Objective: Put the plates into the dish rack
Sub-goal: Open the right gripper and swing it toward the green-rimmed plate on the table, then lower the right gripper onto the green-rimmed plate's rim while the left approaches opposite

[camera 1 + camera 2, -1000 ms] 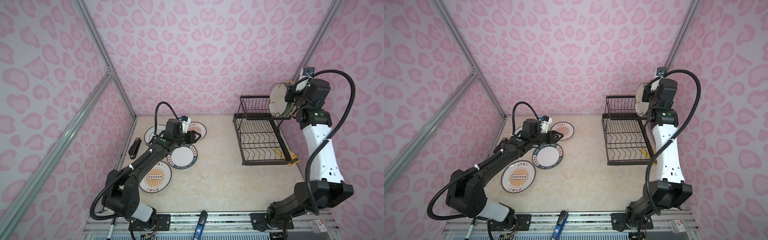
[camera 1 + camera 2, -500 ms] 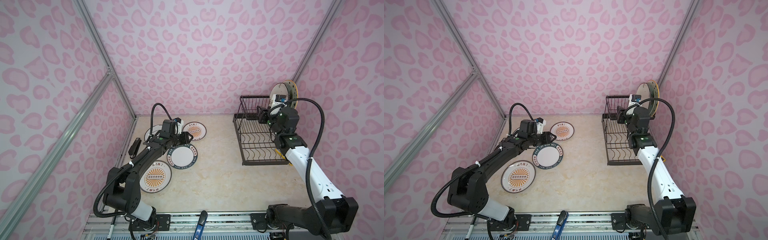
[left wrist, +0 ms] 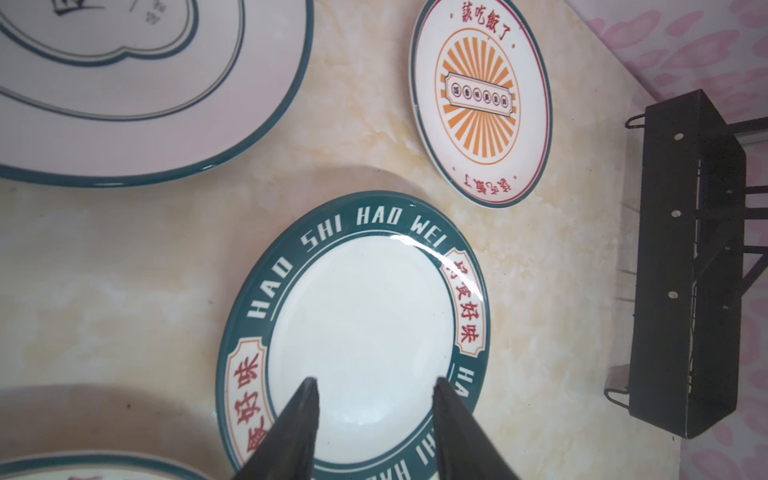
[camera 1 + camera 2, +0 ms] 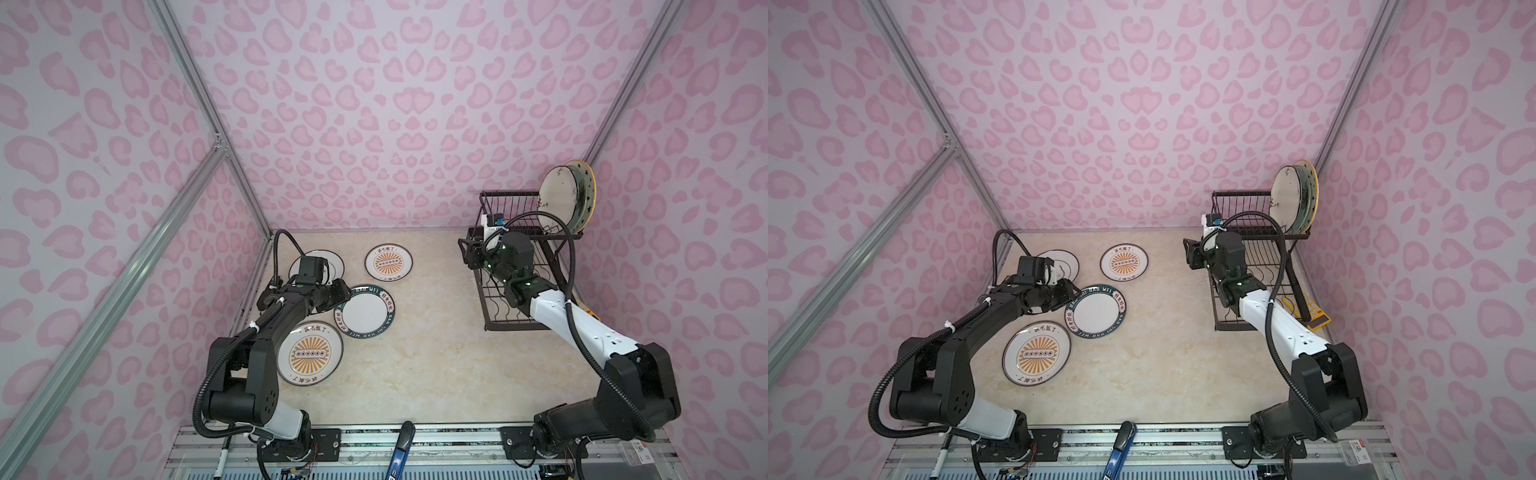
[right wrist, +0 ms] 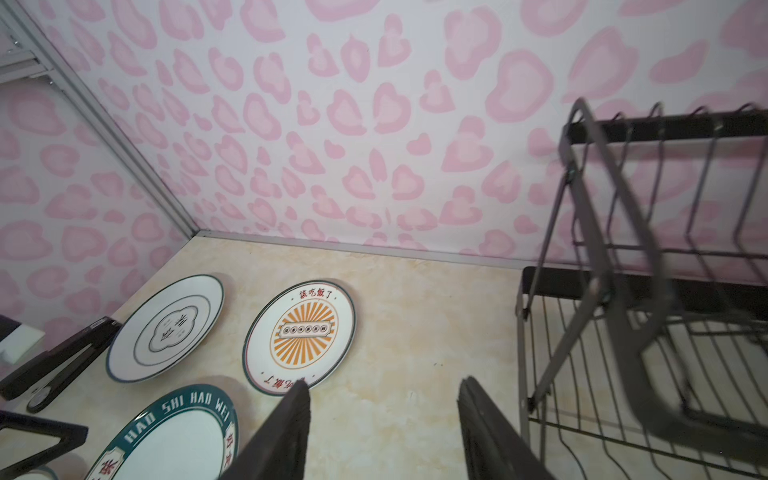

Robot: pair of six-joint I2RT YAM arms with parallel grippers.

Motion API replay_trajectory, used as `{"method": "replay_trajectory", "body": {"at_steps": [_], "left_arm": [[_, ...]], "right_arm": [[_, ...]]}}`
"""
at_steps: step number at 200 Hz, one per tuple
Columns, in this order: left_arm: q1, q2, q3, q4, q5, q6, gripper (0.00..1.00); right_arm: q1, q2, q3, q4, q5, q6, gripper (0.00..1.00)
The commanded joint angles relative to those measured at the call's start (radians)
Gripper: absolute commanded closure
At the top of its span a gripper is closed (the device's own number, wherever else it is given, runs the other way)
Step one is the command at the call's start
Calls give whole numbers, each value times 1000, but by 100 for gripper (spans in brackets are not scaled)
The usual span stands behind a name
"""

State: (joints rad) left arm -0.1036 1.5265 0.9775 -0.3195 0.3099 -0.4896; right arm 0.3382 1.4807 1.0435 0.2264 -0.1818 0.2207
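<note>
left claw (image 3: pixel 376 384) was part open, empty, just over lettered plate (image 4: pixel 365 309) lying flat on table (image 4: pixel 436 353) | three more plates (image 4: pixel 388 262) lay flat nearby | right claw (image 5: pixel 384 386) was part open, empty, beside rack (image 4: pixel 511 208); three racked plates (image 4: pixel 563 199) stood in top tier | risk: flat rim could slip the pinch, plate shoving neighbours

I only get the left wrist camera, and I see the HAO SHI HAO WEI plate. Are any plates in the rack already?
Observer: Yes, at least two stand on edge in the upper tier of the dish rack, at its right end: a cream plate beside a starry orange-rimmed plate.
Operator: Where's the other grabber?
Observer: The right gripper is open and empty, at the rack's left side.
Operator: Is my arm covering anything?
Observer: In both top views the left arm hides part of the ringed white plate at the back left.
</note>
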Motion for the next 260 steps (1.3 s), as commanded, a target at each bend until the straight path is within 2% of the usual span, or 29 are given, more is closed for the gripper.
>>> {"method": "replay_trajectory", "body": {"at_steps": [1, 28, 50, 107, 201, 260], "left_arm": [[22, -7, -11, -20, -42, -12, 54], [64, -5, -31, -47, -86, -6, 56], [95, 10, -36, -43, -78, -3, 56], [96, 85, -36, -3, -71, 8, 59], [97, 128, -39, 45, -42, 8, 60], [96, 161, -33, 56, -15, 9, 61]], "right_arm": [[29, 64, -20, 82, -57, 54, 44], [76, 142, -34, 130, -76, 108, 44], [102, 198, -52, 184, -112, 173, 44], [130, 264, -120, 294, -158, 282, 44], [140, 290, -109, 284, -206, 296, 44], [150, 286, -99, 227, -188, 267, 44]]}}
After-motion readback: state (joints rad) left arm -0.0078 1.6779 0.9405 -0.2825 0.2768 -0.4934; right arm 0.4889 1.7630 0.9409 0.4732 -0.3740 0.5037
